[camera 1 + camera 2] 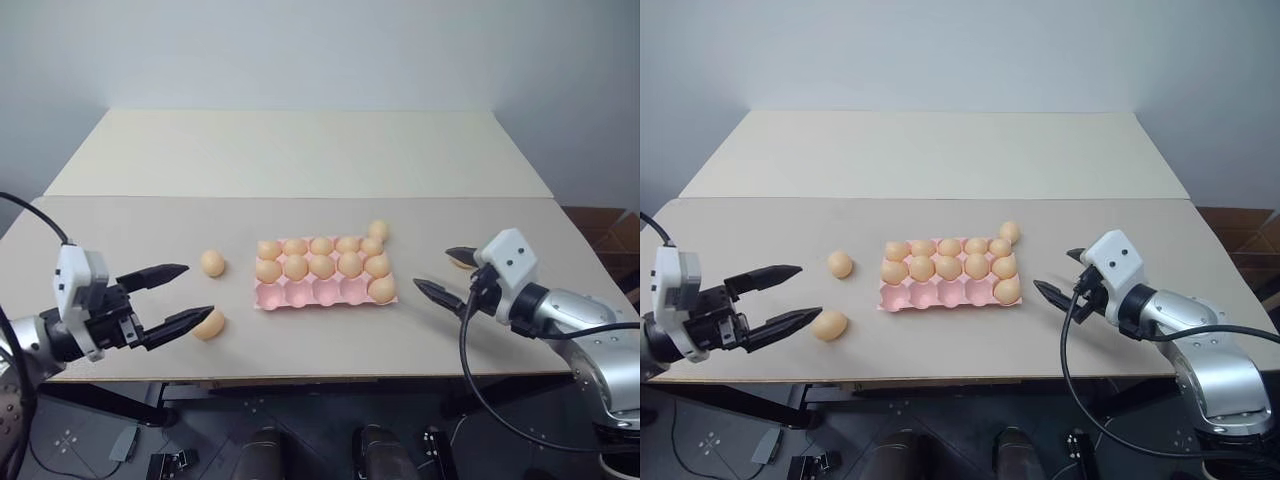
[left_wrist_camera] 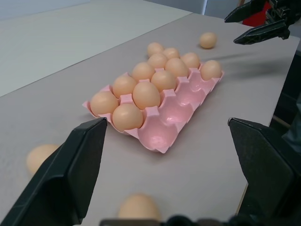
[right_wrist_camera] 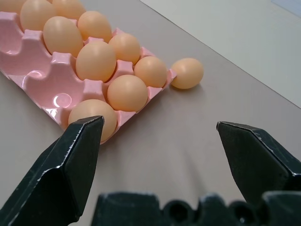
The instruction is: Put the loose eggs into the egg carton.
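Pink egg carton [image 1: 325,293] at frame centre, eleven cups filled | loose eggs: two left of carton [image 1: 212,263] [image 1: 209,325], one at its upper-right corner [image 1: 378,230] | left gripper [image 1: 182,295] lower left, fingers spread, empty | right gripper [image 1: 443,272] right, fingers spread, empty

Beige table [image 1: 300,160], pink egg carton [image 1: 325,293], loose eggs [image 1: 212,263]

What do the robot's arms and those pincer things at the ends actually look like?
Each arm ends in a tool with two black, pointed, wedge-shaped fingers: the left tool and the right tool. Behind the fingers sits a white boxy housing with small dark dots on a black wrist block. The right forearm is smooth silver-grey metal. A thin black cable loops loosely from each wrist.
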You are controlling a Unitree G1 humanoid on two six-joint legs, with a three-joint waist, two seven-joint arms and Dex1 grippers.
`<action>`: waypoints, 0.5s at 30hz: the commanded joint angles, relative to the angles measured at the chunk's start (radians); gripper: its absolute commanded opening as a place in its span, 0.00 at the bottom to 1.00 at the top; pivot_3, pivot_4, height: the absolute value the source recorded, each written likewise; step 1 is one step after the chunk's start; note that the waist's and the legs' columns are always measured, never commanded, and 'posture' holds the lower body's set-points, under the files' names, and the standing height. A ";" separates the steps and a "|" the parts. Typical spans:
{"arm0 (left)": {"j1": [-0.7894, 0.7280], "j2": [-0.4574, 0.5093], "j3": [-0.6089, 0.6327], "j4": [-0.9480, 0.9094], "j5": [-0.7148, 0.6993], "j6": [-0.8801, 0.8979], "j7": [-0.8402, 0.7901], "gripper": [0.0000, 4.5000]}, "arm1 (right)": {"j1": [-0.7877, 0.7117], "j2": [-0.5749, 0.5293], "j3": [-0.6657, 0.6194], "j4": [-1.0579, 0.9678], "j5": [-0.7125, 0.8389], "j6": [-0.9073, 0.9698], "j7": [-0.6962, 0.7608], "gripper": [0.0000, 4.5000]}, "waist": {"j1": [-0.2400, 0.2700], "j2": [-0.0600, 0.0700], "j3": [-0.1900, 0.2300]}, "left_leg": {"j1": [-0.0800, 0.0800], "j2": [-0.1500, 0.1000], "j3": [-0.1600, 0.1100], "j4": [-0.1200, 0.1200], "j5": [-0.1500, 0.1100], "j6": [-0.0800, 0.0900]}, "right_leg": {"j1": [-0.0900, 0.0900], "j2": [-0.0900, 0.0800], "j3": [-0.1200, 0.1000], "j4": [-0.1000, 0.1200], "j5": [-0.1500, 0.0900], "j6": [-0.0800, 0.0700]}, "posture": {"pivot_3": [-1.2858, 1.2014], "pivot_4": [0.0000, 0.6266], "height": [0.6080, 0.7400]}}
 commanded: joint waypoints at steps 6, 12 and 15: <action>-0.053 0.003 0.010 0.005 -0.017 0.000 0.016 0.99 | 0.001 -0.044 -0.080 -0.028 0.007 -0.013 0.010 1.00 | 0.000 0.000 0.000 | 0.000 0.000 0.000 0.000 0.000 0.000 | 0.000 0.000 0.001 0.000 0.001 0.001 | 0.52 0.24 1.00; -0.096 0.024 -0.012 0.050 -0.010 -0.021 -0.051 0.99 | 0.014 -0.095 -0.139 0.018 -0.027 -0.018 0.005 1.00 | 0.000 0.000 0.000 | 0.000 0.000 0.001 0.000 0.000 0.000 | 0.000 0.000 0.000 0.000 0.000 0.001 | 0.52 0.24 1.00; -0.132 0.023 -0.050 0.061 -0.007 -0.029 -0.076 0.99 | -0.033 -0.120 -0.097 0.167 -0.081 -0.080 0.016 1.00 | 0.000 0.000 0.000 | 0.002 -0.001 0.001 0.000 0.000 0.000 | 0.001 0.000 0.002 -0.001 0.000 0.000 | 0.52 0.24 1.00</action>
